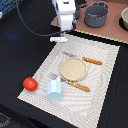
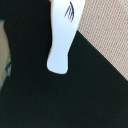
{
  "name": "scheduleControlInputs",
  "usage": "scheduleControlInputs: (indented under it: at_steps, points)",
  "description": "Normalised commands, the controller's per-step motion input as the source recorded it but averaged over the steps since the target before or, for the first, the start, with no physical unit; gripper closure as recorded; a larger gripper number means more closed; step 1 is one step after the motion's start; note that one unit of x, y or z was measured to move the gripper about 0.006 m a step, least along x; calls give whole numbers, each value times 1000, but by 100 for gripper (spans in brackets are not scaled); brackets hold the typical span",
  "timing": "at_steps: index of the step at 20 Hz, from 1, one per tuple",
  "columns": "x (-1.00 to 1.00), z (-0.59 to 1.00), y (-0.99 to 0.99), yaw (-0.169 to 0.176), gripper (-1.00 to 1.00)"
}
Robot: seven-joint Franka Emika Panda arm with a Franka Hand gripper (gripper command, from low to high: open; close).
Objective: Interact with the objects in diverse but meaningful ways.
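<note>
White arm upright, wrist pointing straight down, claw (image 1: 59,38) low near the surface, finger spread unclear.

Dark surface (image 1: 15,55) | a pale woven placemat (image 1: 100,65) covers its middle | a small red tomato (image 1: 30,84) sits on the mat at its left edge | a brown board (image 1: 112,27) lies behind the mat.
</note>
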Motion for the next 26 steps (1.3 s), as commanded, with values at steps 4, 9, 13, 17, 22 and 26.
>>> scheduleControlInputs:
  at_steps: [4,9,13,17,22,26]
  points:
    - [0,-374,89,-23,-100]
    - [0,-349,150,-12,-100]
    - [-47,-331,140,-2,-100]
    - [-129,-340,97,0,100]
    - [-185,-321,65,0,100]
    - [-180,-253,53,0,100]
